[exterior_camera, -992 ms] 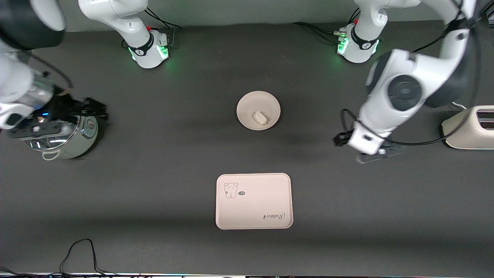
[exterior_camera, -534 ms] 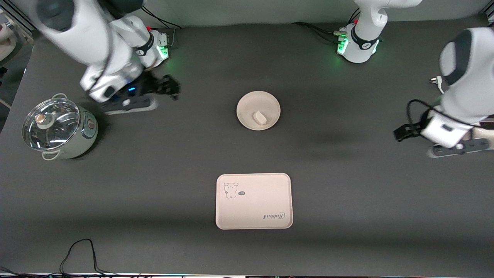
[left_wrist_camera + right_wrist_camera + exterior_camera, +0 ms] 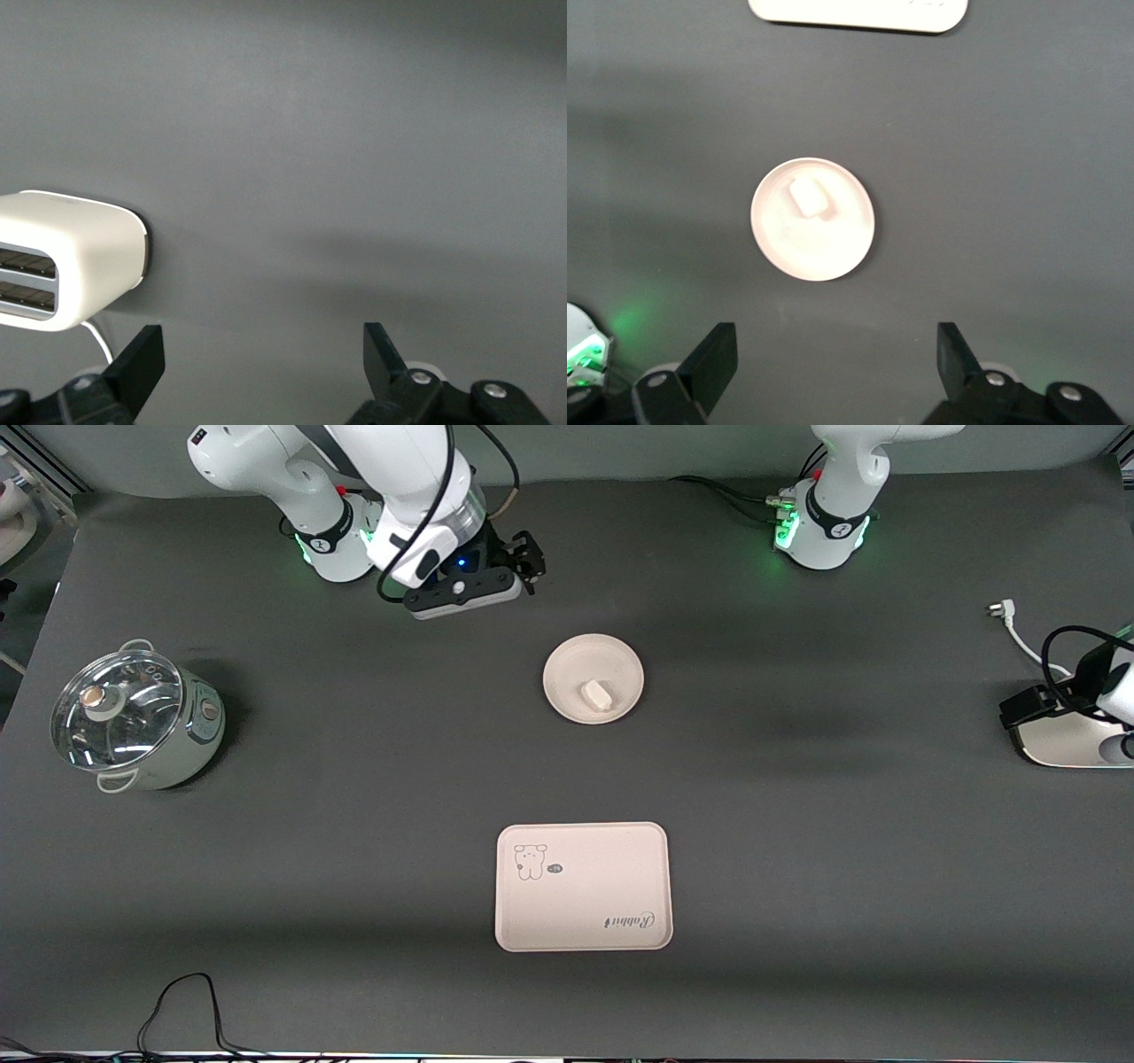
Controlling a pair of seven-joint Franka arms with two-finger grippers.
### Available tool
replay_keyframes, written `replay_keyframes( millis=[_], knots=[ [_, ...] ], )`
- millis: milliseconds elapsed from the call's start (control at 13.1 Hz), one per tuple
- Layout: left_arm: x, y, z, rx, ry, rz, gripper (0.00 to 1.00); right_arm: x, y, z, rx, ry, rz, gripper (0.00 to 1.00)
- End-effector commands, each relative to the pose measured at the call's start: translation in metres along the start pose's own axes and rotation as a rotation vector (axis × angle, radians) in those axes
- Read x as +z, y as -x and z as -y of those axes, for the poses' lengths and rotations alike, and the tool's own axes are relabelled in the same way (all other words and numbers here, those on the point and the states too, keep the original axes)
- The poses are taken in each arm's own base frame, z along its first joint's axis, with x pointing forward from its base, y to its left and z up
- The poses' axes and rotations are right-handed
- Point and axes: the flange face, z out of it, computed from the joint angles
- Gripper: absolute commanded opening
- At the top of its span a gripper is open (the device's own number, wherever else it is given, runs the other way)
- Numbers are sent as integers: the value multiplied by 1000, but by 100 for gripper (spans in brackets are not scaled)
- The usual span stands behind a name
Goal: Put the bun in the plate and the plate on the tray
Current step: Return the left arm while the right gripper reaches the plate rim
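The bun [image 3: 597, 694] lies in the plate [image 3: 571, 663] at the centre of the front view, so we judge the first half of the task done. The plate rests on the table [image 3: 354, 797], well apart from the tray [image 3: 583, 886] in the lower centre of the frame, nearer the camera; carrying it there is what remains. The right gripper [image 3: 524, 560] hangs over the table at upper centre-left, its jaws spread; its wrist view looks down on the plate [image 3: 833, 248] and bun [image 3: 806, 197], which suits a descent to the rim. The left gripper [image 3: 1028, 707] waits at the right edge over the toaster [image 3: 71, 266], jaws spread wide and holding nothing. A pot [image 3: 133, 722] stands at the far left.
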Motion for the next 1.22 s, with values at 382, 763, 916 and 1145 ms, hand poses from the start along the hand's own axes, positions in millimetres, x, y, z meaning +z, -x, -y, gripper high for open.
replay_keyframes(
  millis=[382, 763, 916, 1145],
  knots=[
    [-24, 6, -21, 48, -2, 25, 100, 75, 17, -24, 47, -56, -22, 100],
    [-26, 7, -22, 55, -1, 34, 100, 179, 26, -38, 59, -57, -98, 100],
    [-24, 6, -22, 55, -2, 35, 100, 219, 22, -43, 65, -49, -129, 100],
    [-25, 5, -20, 53, 0, 31, 100, 278, 23, -43, 66, -36, -172, 100]
  ],
)
